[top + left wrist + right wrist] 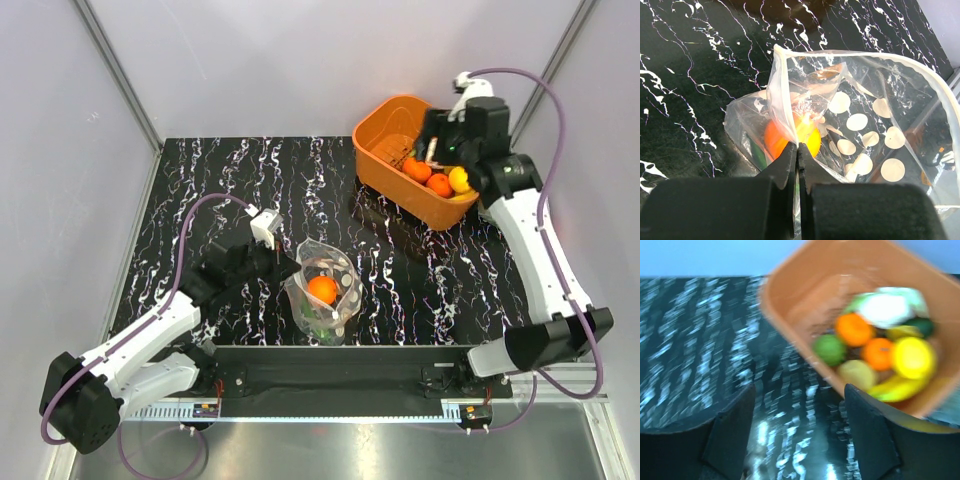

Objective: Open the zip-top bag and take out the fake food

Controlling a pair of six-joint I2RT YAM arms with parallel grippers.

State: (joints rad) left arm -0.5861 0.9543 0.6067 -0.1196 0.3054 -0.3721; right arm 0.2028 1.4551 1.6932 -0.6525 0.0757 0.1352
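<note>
The zip-top bag (pixel 343 283) is standing open near the front edge of the tabletop (pixel 200 180), holding an orange fruit (pixel 322 289). The left gripper (pixel 797 150) is clamping its jaws on the bag's rim. The right gripper (pixel 800 390), jaws apart, is hovering over the orange bin (pixel 385 140) of toy produce (pixel 440 180), well apart.

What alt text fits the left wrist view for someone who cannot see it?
The left gripper is shut on the white rim of the open, dotted bag, pinching the plastic between its black fingers. An orange fruit sits inside the bag just past the fingertips, and the bag rests on a black marbled table.
</note>
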